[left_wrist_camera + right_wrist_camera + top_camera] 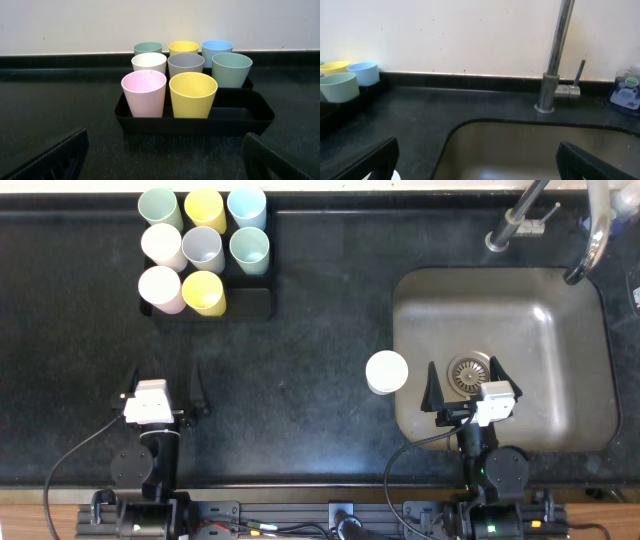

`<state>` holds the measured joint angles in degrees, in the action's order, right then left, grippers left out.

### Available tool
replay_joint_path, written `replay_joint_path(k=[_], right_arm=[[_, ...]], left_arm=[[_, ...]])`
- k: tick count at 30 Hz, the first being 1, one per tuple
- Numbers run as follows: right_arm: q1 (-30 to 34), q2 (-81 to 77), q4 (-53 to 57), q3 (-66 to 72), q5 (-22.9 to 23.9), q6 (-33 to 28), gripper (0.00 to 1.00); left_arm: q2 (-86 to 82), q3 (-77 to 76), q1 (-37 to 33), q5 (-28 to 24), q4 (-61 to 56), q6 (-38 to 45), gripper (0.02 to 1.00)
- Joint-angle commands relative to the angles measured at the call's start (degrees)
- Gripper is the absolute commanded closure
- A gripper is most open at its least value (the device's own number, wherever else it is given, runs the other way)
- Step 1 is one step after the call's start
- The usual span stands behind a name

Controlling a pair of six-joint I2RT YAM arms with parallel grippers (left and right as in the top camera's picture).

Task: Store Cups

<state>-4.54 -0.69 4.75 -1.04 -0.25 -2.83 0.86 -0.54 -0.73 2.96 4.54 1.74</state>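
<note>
Looking down from above, seeing eight cups standing in a tray at the far left, a white cup sitting alone on the counter just beside the sink, and the left gripper and right gripper both gaping wide, holding nothing. Looking from the left wrist, seeing wide fingers facing the tray. Looking from the right wrist, seeing wide fingers near the sink, the tap behind, and a bit of the white cup peeking by one finger.
</note>
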Motion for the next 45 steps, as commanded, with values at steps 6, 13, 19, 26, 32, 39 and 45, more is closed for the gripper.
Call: replay_joint_path(k=[6,13,19,26,32,39,45], right_arm=[[0.02,-9.33,7.76,-10.60,-5.35,23.41,0.005],[0.00,-35.45,33.62,-48.28,-18.10,24.50,0.003],[-0.07,-56.59,59.69,-73.75,-18.21,23.41,0.005],[-0.07,-72.41,67.41,-77.92,-16.81,20.11,0.003],[-0.94,-80.54,68.70,-77.92,-15.89,14.97,0.003],[-4.17,-85.26,70.55,-77.92,-12.22,11.34,0.003],[-5.18,-88.74,71.28,-77.85,-6.01,9.18,0.003]], left_arm=[[-0.70,0.07,0.20,-0.94,0.26,1.07,0.018],[-0.70,0.07,0.20,-0.94,0.26,1.07,0.018],[-0.70,0.07,0.20,-0.94,0.26,1.07,0.018],[-0.70,0.07,0.20,-0.94,0.26,1.07,0.018],[-0.70,0.07,0.20,-0.94,0.26,1.07,0.018],[-0.70,0.07,0.20,-0.94,0.26,1.07,0.018],[-0.70,0.07,0.20,-0.94,0.26,1.07,0.018]])
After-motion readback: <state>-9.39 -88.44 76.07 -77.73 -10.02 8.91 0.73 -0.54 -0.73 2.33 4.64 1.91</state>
